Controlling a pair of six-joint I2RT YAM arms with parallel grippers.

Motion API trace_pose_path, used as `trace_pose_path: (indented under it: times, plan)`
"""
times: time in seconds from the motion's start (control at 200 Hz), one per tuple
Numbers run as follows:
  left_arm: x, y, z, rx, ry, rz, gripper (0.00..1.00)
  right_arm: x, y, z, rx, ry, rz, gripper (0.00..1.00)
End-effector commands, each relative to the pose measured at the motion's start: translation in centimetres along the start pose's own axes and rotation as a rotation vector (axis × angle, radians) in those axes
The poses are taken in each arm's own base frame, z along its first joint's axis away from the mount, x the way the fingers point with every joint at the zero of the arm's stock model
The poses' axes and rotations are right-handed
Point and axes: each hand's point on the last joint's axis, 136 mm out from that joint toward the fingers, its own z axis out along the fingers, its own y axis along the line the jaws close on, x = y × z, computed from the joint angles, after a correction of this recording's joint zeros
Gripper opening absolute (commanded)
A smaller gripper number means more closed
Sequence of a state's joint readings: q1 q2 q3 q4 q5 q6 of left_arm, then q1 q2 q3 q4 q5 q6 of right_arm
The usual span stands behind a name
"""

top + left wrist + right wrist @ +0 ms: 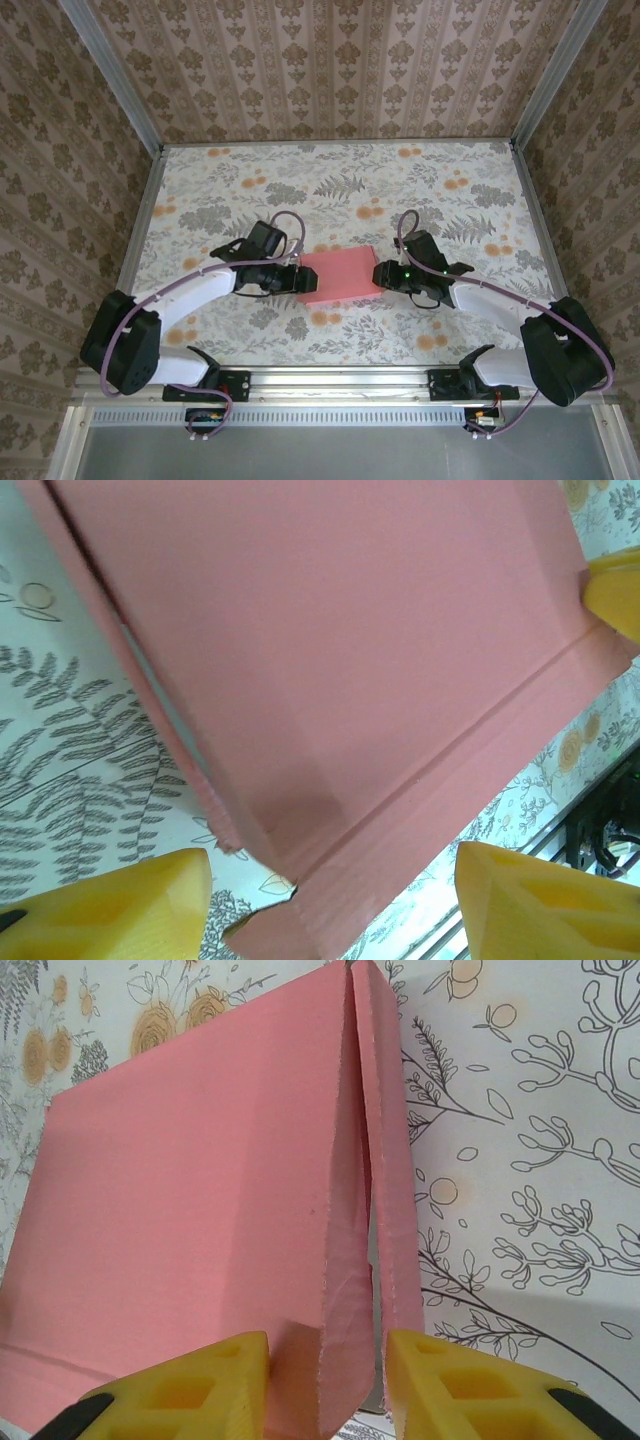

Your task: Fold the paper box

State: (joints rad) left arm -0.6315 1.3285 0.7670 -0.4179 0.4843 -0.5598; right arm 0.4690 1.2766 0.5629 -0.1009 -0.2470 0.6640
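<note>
Paper box (340, 276), pink, folded into a shallow block at the middle of the table (330, 180), between both arms. Left gripper (296, 280) spread wide around the box's left end, not clamping. Right gripper (328, 1385) astride the doubled side wall (352, 1210); pinching or merely touching, impossible to tell. Step in hand, by the look: seating a side flap. Next: pressing that gaping wall flush without skewing the box.

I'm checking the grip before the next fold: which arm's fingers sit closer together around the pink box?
The right arm's fingers: they narrowly flank the paper box's doubled edge, while the left arm's fingers stand far apart astride its corner.
</note>
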Motion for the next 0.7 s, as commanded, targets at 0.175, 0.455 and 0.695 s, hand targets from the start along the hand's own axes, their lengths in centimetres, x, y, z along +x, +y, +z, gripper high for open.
trace_pose_path:
  times: [0.175,0.455,0.695]
  plan:
    - [-0.6,-1.7,-2.8,0.038,-0.054,0.139,0.65,0.8,-0.6,0.5,0.047,0.04,-0.023,0.28]
    - [-0.7,-3.5,0.0,0.091,-0.025,0.187,0.63,1.3,-0.8,1.0,0.092,0.055,-0.048,0.31]
    - [-1.2,-2.6,2.4,0.048,-0.016,0.178,0.62,1.4,-1.1,0.9,0.124,0.046,-0.068,0.34]
